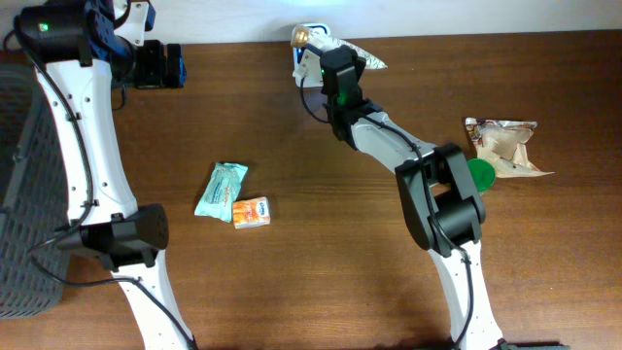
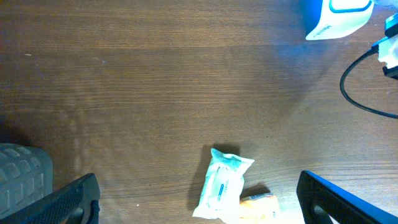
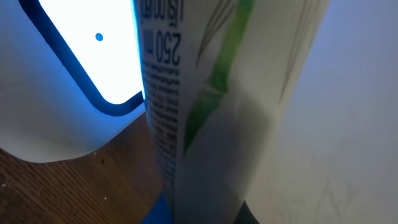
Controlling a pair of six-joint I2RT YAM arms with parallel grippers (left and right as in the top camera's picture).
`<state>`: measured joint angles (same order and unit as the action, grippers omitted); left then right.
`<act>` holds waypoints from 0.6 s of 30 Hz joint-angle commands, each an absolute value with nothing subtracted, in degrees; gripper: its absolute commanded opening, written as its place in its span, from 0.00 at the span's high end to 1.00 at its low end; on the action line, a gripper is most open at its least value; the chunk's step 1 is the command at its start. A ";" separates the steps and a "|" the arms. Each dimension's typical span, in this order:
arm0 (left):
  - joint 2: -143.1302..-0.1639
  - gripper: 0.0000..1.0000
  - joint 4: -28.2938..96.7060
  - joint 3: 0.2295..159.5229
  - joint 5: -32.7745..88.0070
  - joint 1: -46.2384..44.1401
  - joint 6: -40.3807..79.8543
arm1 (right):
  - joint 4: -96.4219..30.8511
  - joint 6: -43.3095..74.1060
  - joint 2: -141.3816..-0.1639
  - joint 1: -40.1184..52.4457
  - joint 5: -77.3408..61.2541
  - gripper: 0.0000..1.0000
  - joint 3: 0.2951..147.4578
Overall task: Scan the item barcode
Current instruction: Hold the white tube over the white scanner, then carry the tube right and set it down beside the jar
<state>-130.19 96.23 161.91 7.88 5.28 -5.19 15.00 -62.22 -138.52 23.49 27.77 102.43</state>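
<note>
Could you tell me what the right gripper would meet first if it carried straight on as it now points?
Most likely the white scanner, beside the pouch that the right gripper is shut on; depth is unclear in this close view.

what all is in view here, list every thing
scanner: 1, white with blue light, far edge of the table, centre
pouch: 1, white with green print, held against the scanner
teal packet: 1, teal, left of centre
orange packet: 1, orange, right beside the teal packet
bag: 1, beige and brown, right side
green round thing: 1, green, by the bag, partly behind the right arm; unclear what it is
grey ribbed thing: 1, grey, left edge
cable: 1, black, near the scanner
table: 1, brown wood
left hand: 1, black, open, empty, far left
right hand: 1, black, shut on the pouch
</note>
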 commanded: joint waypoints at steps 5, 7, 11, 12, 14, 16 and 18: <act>-129.32 0.01 96.12 162.10 7.64 5.43 -6.11 | -3.40 -37.04 -120.64 24.29 20.56 0.96 104.07; -129.32 0.01 96.12 162.10 7.64 5.43 -6.11 | -17.23 -23.44 -112.92 24.25 11.86 0.96 104.07; -129.32 0.01 96.12 162.10 7.64 5.43 -6.11 | -56.66 -0.21 -106.13 22.20 10.87 0.96 104.03; -129.32 0.01 96.12 162.10 7.64 5.43 -6.11 | -63.75 2.44 -106.56 20.86 10.50 0.96 103.09; -129.32 0.01 96.14 162.10 7.64 5.43 -6.11 | -69.21 2.79 -106.61 17.76 6.92 0.96 97.89; -129.32 0.01 96.12 162.10 7.64 5.43 -6.11 | -68.95 3.77 -106.61 13.98 6.61 0.96 91.05; -129.32 0.01 96.14 162.10 7.64 5.43 -6.11 | -62.74 3.25 -106.61 9.26 6.70 0.96 82.67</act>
